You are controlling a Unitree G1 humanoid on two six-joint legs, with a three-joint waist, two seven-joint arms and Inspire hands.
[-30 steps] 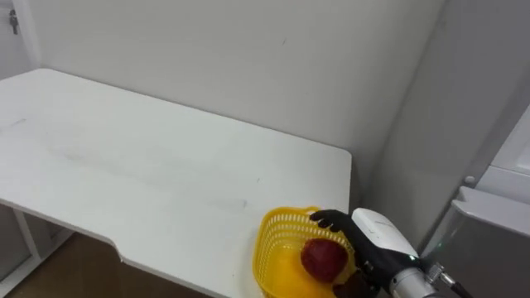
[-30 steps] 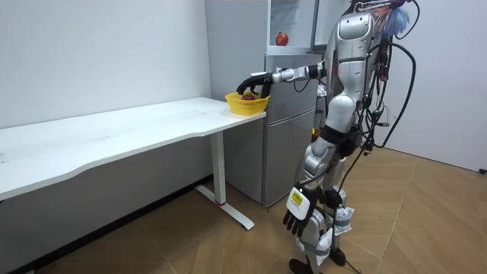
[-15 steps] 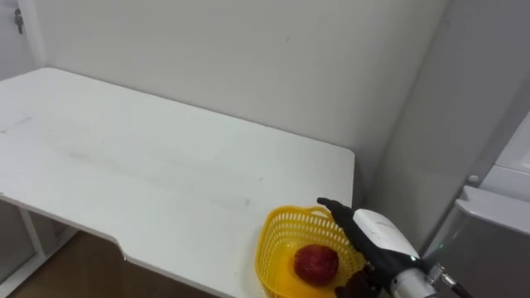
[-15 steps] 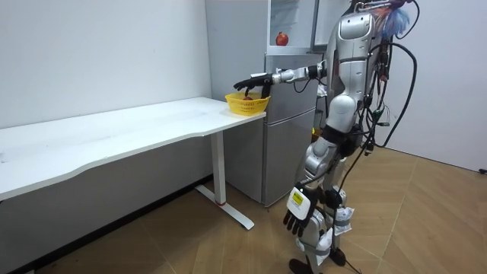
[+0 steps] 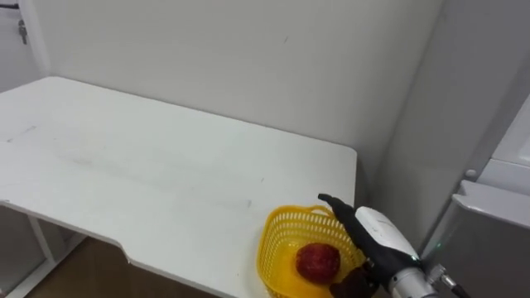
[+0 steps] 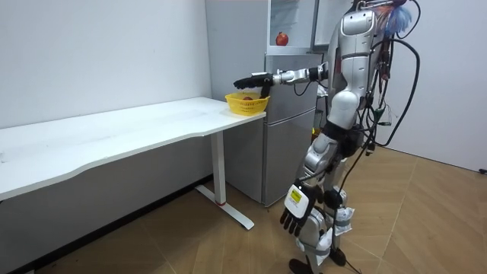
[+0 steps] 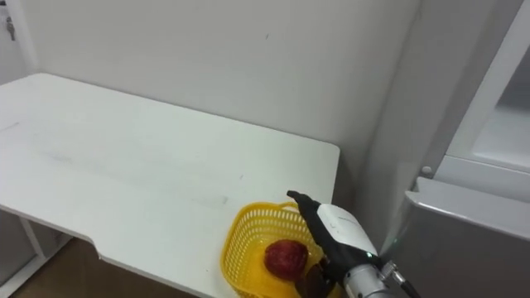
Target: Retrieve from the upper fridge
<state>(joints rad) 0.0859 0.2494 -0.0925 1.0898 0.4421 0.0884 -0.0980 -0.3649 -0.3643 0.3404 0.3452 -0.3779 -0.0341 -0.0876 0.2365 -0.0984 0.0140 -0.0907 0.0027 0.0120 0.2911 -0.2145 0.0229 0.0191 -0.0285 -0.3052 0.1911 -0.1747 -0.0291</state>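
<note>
- Right hand (image 5: 377, 236): released, fingers straight, just above the yellow basket (image 5: 272, 240), which holds a red apple (image 5: 318, 261).
- Risk: on withdrawal, the fingers may snag the basket rim and drag the basket off the table edge.

- Bright, even, diffuse light in all views.
- White surface (image 5: 149, 174) lit flat, with faint soft shading.
- Dim underneath it in room view.

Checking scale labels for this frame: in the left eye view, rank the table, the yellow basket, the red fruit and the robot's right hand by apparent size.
Largest to smallest:
1. table
2. yellow basket
3. right hand, nearer the camera, so its rank is unsure
4. red fruit
</note>
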